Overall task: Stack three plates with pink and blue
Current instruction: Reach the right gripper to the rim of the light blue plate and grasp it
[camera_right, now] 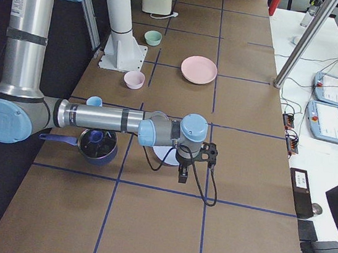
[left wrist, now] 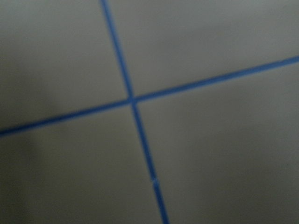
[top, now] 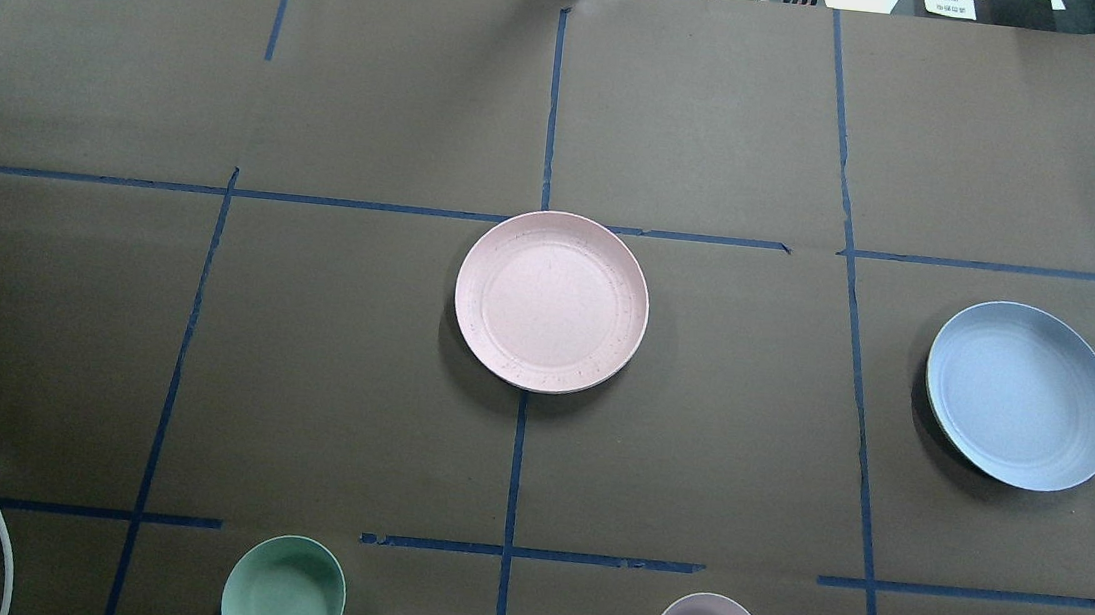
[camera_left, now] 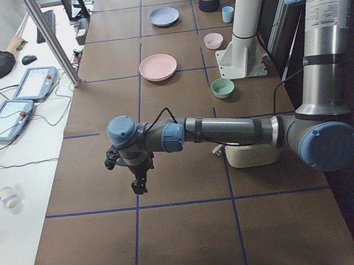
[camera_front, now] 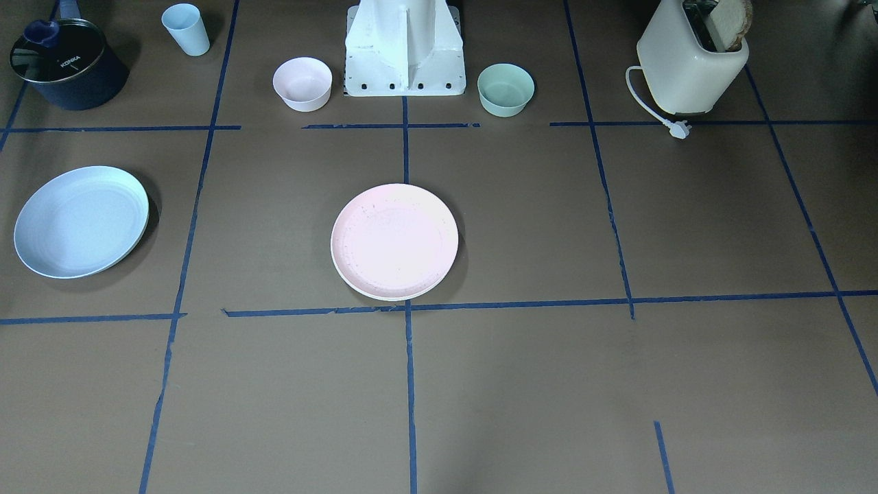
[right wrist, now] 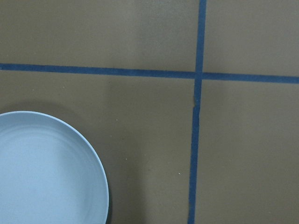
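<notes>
A pale pink plate (camera_front: 394, 240) lies at the table's middle; a thin cream-white rim (camera_front: 379, 296) shows under its edge. It also shows in the overhead view (top: 551, 301). A pale blue plate (camera_front: 81, 221) lies apart on the robot's right side (top: 1021, 393). My right gripper (camera_right: 183, 175) hangs just beyond the blue plate (camera_right: 164, 156), which fills the lower left of the right wrist view (right wrist: 46, 172). My left gripper (camera_left: 139, 185) hangs over bare table far from the plates. Both grippers show only in side views, so I cannot tell whether they are open or shut.
A pink bowl (camera_front: 302, 84) and a green bowl (camera_front: 505, 89) flank the robot base (camera_front: 405, 55). A toaster (camera_front: 693, 62) with a loose plug, a dark pot (camera_front: 65, 63) and a blue cup (camera_front: 186, 29) stand along the robot's side.
</notes>
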`<control>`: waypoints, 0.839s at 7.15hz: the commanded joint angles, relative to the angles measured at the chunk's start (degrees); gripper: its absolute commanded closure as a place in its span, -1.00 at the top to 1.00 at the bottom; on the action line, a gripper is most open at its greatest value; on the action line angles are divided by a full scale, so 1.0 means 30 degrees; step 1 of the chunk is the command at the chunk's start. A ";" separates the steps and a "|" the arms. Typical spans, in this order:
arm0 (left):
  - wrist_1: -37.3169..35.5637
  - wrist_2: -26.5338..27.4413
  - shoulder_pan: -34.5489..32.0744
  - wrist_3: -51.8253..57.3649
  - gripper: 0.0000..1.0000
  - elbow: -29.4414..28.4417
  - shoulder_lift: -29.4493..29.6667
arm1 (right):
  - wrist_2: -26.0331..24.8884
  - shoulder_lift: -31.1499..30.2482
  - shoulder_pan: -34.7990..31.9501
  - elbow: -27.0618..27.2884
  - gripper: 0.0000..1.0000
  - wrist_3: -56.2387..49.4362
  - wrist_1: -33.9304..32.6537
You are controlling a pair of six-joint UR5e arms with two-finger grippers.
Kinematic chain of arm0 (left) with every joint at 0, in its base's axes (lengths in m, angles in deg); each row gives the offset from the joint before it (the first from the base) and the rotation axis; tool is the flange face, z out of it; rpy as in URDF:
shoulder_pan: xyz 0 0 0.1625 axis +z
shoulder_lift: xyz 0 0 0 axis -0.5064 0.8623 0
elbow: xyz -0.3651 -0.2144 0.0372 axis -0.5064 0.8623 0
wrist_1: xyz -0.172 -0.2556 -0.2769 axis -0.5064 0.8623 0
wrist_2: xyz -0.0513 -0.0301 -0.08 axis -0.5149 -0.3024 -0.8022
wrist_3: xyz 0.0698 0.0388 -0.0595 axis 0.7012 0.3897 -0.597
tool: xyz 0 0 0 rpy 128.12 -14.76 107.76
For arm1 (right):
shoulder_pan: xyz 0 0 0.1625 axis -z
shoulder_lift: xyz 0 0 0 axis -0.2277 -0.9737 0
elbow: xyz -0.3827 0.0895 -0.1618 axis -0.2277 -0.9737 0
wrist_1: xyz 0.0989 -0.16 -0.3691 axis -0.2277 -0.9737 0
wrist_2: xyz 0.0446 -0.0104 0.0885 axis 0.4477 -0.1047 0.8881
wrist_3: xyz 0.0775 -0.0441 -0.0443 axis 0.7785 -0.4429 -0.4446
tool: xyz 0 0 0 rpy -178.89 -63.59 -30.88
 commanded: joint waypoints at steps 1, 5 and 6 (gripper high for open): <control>0.0149 -0.0239 -0.0300 0.0108 1.00 0.0355 -0.0626 | -0.0174 -0.1025 0.2443 -0.2351 1.00 0.6813 0.8309; 0.0240 -0.0268 -0.0300 0.0108 1.00 0.0385 -0.0626 | -0.1112 -0.0703 0.5467 -0.5477 0.93 1.1562 1.5004; 0.0269 -0.0268 -0.0300 0.0108 1.00 0.0414 -0.0626 | -0.1228 -0.0704 0.6080 -0.5505 0.46 1.1533 1.5005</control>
